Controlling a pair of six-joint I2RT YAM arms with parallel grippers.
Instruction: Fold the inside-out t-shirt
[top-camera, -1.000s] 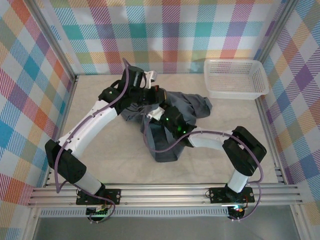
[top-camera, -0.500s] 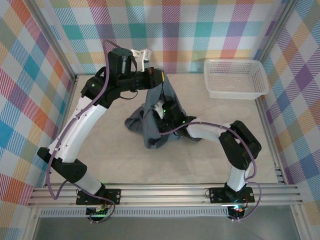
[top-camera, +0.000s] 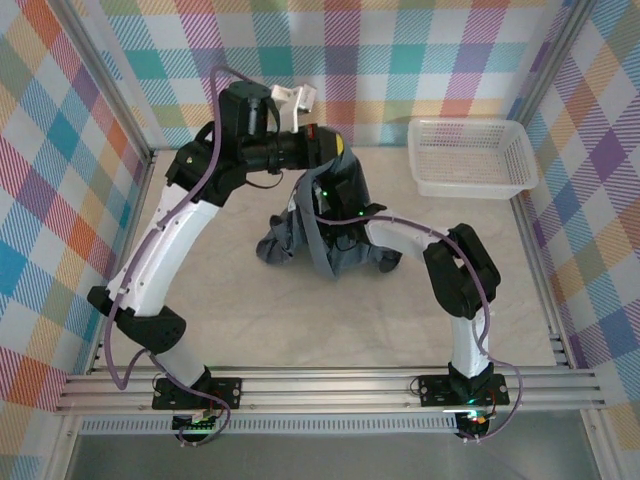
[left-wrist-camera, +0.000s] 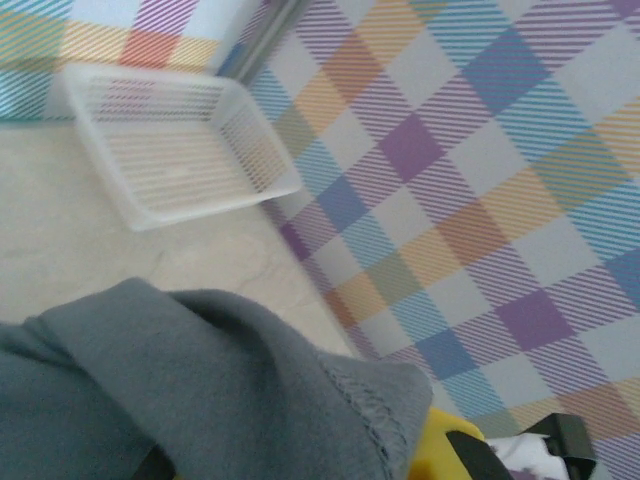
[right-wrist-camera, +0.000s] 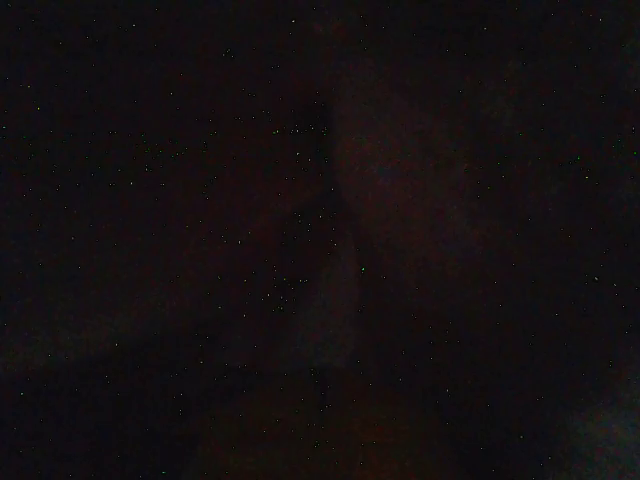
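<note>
The inside-out t-shirt (top-camera: 312, 238), dark slate-grey, hangs in a bunched column from my raised left gripper (top-camera: 333, 150) down to the table's middle. That gripper is shut on the cloth high near the back wall. In the left wrist view a stitched hem of the t-shirt (left-wrist-camera: 200, 390) drapes over the jaws, and a yellow finger pad (left-wrist-camera: 441, 452) peeks out beneath it. My right arm (top-camera: 420, 235) reaches in from the right, its wrist buried inside the hanging cloth. The right wrist view is dark, so the jaws and anything between them are hidden.
A white mesh basket (top-camera: 470, 157) stands at the back right corner, also seen as the basket (left-wrist-camera: 170, 140) in the left wrist view. Checked walls close in the back and both sides. Bare tabletop (top-camera: 250, 310) lies in front of the shirt.
My left gripper has risen and moved back, lifting the shirt off the table into a hanging bunch. The right arm's wrist has moved down, deeper into the cloth.
</note>
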